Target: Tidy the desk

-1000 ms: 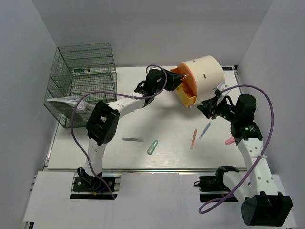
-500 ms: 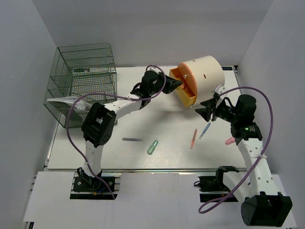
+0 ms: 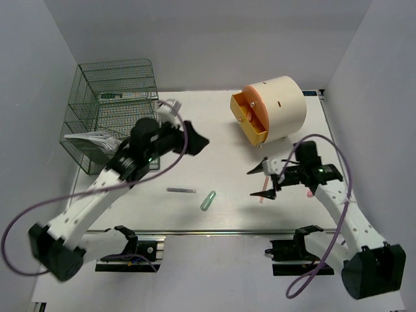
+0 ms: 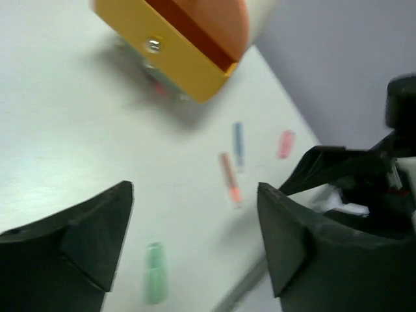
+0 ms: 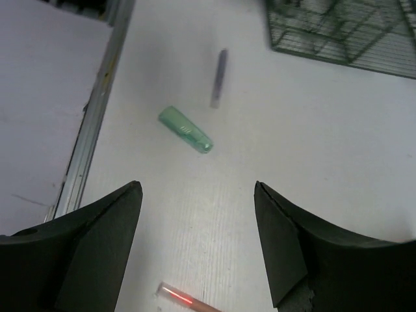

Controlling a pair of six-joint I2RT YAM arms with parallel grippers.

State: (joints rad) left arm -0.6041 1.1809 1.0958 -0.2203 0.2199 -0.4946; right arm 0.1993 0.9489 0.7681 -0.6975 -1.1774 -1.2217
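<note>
The desk (image 3: pixel 221 162) is a white tabletop with a rail edge. On it lie a green cap (image 3: pixel 208 200), a dark pen (image 3: pixel 181 190) and a red pen (image 3: pixel 263 195). My left gripper (image 3: pixel 199 142) is open and empty, above the desk's middle left. Its wrist view (image 4: pixel 195 195) shows the green cap (image 4: pixel 155 281), red pen (image 4: pixel 229 177), a blue pen (image 4: pixel 238 143) and a pink piece (image 4: pixel 285 143). My right gripper (image 3: pixel 255 183) is open and empty, high above the desk near the red pen. Its wrist view (image 5: pixel 198 188) shows the red pen (image 5: pixel 185 298), green cap (image 5: pixel 185 130) and dark pen (image 5: pixel 219 78).
A cream cylinder (image 3: pixel 283 104) with an orange face stands at the back right, its yellow drawer (image 3: pixel 249 120) pulled out. A green wire rack (image 3: pixel 110 110) stands at the back left. The aluminium rail (image 5: pixel 97 110) marks the desk's near edge.
My left gripper has pulled back from the yellow drawer toward the left and near side. My right gripper has moved left and nearer, near the red pen.
</note>
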